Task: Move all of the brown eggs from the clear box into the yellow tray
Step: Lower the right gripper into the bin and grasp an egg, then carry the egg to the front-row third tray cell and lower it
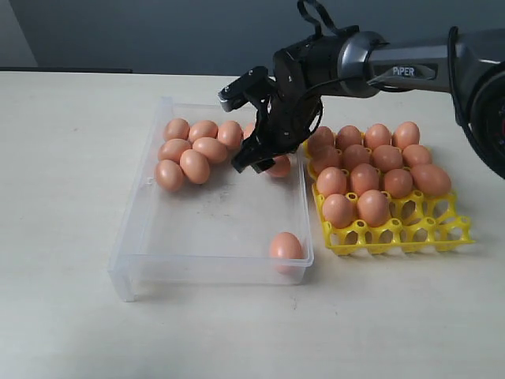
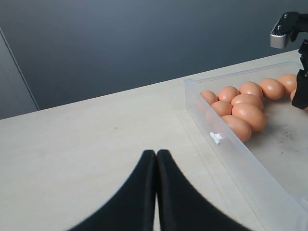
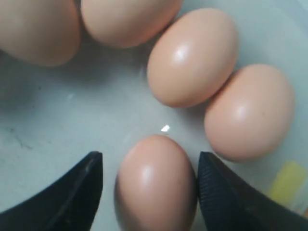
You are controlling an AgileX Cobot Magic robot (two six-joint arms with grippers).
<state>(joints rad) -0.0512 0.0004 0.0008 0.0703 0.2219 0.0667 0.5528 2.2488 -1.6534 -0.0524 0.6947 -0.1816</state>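
Note:
The clear box (image 1: 130,237) holds a cluster of brown eggs (image 1: 193,150) at its far left and a lone egg (image 1: 286,246) in the near right corner. My right gripper (image 1: 259,162) hangs low inside the box near its far right side. It is open, its jaws straddling one egg (image 3: 156,187) that lies on the box floor, with a gap showing on one side. The yellow tray (image 1: 394,233) beside the box carries several eggs (image 1: 367,178), and its near row of cups is bare. My left gripper (image 2: 156,153) is shut and empty above the table, left of the box.
The pale table (image 1: 63,158) stretches wide to the left and in front of the box. Two more eggs (image 3: 192,55) lie close beyond the straddled one. The right arm (image 1: 410,71) reaches in over the tray's far side.

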